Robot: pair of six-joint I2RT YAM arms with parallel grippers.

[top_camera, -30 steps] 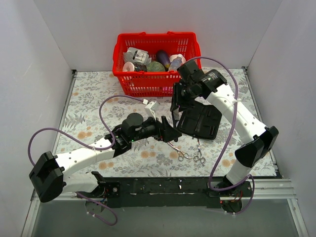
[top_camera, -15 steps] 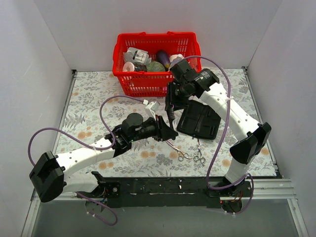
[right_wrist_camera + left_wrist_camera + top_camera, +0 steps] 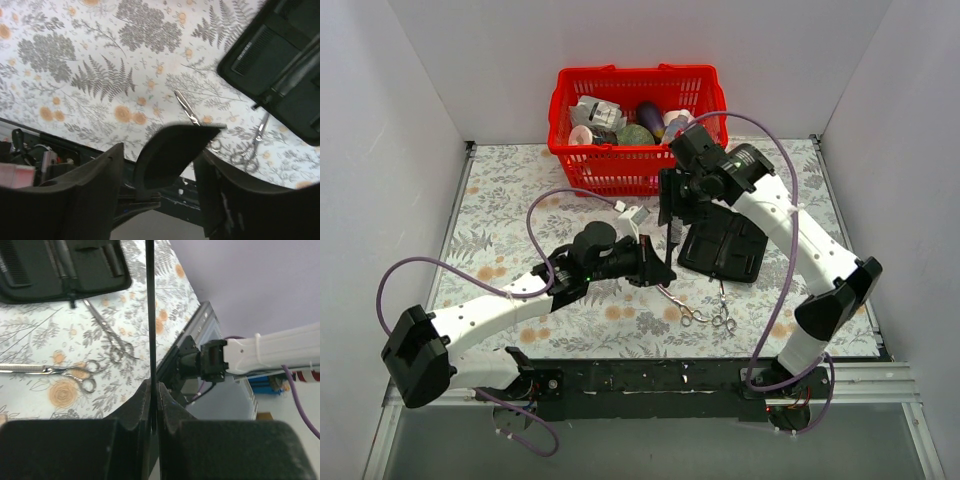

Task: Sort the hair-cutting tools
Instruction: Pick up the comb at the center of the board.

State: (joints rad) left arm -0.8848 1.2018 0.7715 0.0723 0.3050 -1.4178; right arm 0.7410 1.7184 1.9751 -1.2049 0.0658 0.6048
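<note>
**Comb**: black, narrow, straight. In the left wrist view it was recorded edge-on as a thin upright line, pinched between the pressed-together fingers of the left tool. In the top view it was held above the desk's middle, between the left tool and the right tool. Contact with the right tool could not be told there.

**Right tool**: its fingers were shown spread in the right wrist view alone, with a dark blurred shape between them.

**Scissors, two pairs**: slim silver metal with ringed handles. The left pair and the right pair were laid flat, close beside each other, near the desk's near edge, right of centre.

**Case**: flat, black, rectangular, laid open just beyond the scissors. Its inner straps were resolved in the wrist views.

**Basket**: red plastic lattice at the middle of the far edge, filled with vegetables and packets. It was seen in the top view only.

**Desk**: covered in a print of grey ferns and orange flowers, enclosed by plain white walls.
</note>
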